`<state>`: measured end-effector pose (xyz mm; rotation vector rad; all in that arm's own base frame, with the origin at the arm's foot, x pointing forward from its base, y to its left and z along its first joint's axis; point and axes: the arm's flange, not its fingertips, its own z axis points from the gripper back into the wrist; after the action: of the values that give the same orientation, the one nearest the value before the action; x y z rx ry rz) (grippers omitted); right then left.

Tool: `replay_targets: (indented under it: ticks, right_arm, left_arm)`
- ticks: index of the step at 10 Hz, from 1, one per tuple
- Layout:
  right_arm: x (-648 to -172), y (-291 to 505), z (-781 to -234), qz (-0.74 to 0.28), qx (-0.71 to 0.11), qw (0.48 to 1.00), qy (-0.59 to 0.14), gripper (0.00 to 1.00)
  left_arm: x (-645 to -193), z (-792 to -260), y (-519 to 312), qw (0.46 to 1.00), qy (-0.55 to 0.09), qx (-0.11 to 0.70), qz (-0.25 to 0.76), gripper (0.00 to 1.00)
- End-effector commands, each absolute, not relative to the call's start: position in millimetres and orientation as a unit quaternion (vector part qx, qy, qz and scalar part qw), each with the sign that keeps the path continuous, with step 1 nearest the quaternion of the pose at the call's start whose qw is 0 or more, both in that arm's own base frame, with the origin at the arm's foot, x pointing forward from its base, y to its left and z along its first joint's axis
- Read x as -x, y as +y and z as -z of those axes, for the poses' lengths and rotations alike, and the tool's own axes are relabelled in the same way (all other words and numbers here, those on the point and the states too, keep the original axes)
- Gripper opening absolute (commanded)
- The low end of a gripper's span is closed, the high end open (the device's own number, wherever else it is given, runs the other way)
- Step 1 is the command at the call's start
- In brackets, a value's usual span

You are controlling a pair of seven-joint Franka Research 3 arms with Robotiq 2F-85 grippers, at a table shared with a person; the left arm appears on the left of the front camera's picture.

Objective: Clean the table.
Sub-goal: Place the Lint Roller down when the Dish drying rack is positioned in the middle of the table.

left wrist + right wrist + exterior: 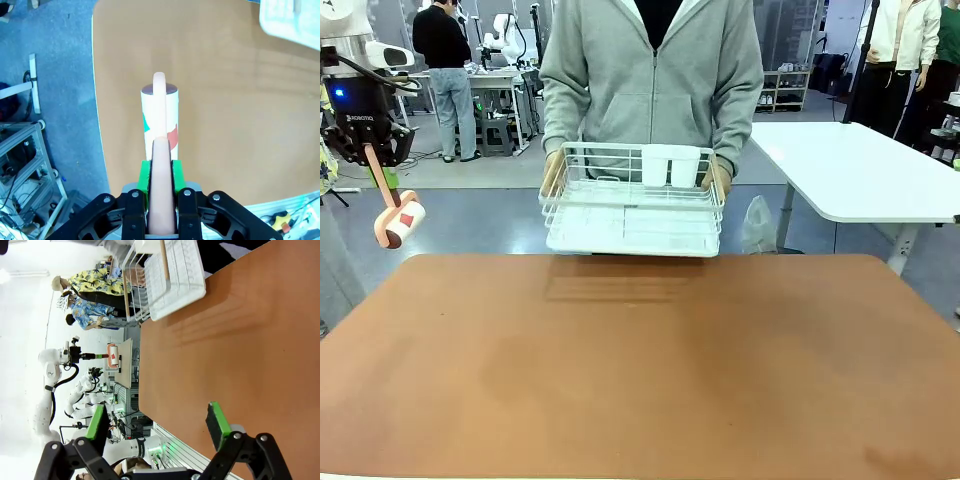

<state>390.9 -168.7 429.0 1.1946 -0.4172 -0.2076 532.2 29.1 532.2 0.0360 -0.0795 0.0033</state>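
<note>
In the front view the left gripper point(372, 150) is seen at the upper left, above the table near its left edge, clamped on the pink handle of a lint roller point(400, 222) whose drum hangs tilted below it; the arm above is cut off by the frame. The table point(640, 380), reddish-brown, takes up the lower half, with its near corners cropped. A white wire rack point(632, 215) is held by a person point(650, 80) at the far edge. The person's hands are largely hidden behind its wires, and whether it touches the top cannot be told

In the left wrist view the green pads point(144, 176) are pressed against the handle point(161, 200) from both sides. The drum point(160, 117) is seen beyond them, with the table's edge and blue-grey floor point(60, 100) beside it. A blurred corner of the rack point(292, 22) is cut off at the upper right

In the right wrist view the right gripper point(156, 424) is held with its fingers wide apart and nothing between them, above the table point(240, 340); the rack point(170, 275) is cropped at the top
</note>
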Motion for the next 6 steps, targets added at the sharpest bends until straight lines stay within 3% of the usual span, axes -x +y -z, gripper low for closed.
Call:
replay_targets:
  ticks: [1, 6]
  right_arm:
    - [-390.0, -168.1, -431.0, 0.094, -0.561, 0.798, -0.197, 1.00]
    - [-390.0, -168.1, -431.0, 0.094, -0.561, 0.798, -0.197, 1.00]
  left_arm:
    - [-533.2, -537.0, 32.9, 0.999, -0.035, -0.028, 0.003, 0.21]
    - [-533.2, -537.0, 32.9, 0.999, -0.035, -0.028, 0.003, 0.21]
